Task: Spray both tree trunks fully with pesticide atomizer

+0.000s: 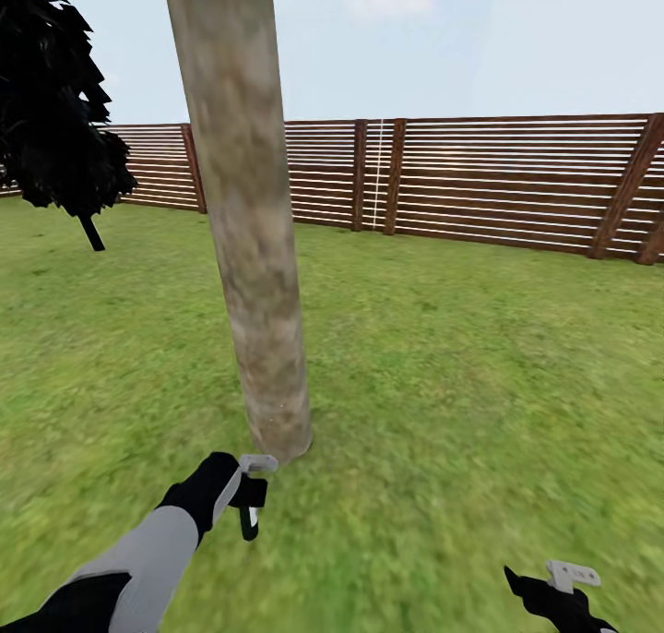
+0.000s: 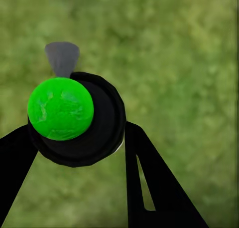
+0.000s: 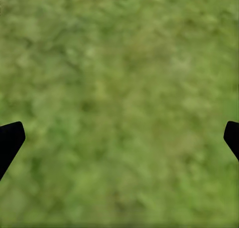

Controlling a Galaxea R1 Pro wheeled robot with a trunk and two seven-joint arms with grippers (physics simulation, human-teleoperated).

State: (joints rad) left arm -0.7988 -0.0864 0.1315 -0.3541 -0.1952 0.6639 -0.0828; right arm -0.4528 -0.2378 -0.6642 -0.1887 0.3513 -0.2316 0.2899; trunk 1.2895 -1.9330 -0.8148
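**Ana:** Grass (image 1: 480, 356) everywhere, and one thick tree trunk (image 1: 249, 209) rising from it just ahead of the robot, mottled grey-brown and leaning slightly in the head view.

**Ben:** Where is the pesticide atomizer?

**Ana:** In the left gripper (image 1: 251, 504), low in the head view and close to the foot of that trunk. The pesticide atomizer (image 1: 250, 515) hangs there as a small black bottle with a white mark, apart from the bark. From the left wrist camera the atomizer (image 2: 82, 120) is seen end-on: a round black body with a bright green cap and a small grey tab sticking out beyond it. The black fingers (image 2: 149, 188) close on it from both sides.

**Ben:** And the other arm?

**Ana:** The right gripper (image 1: 564, 582) sits at the lower right corner of the head view, well apart from the trunk, over bare lawn. In the right wrist view its two fingertips (image 3: 10, 138) stand far apart at opposite edges, with nothing but blurred grass between them.

**Ben:** Any mist on the trunk?

**Ana:** I cannot tell; the bark is blotchy and pale, and any specks would be too small to pick out.

**Ben:** What lies behind?

**Ana:** A brown slatted fence (image 1: 498, 181) runs across the back of the lawn, and a black-leaved tree (image 1: 55, 107) with a thin dark stem stands far off to the left.
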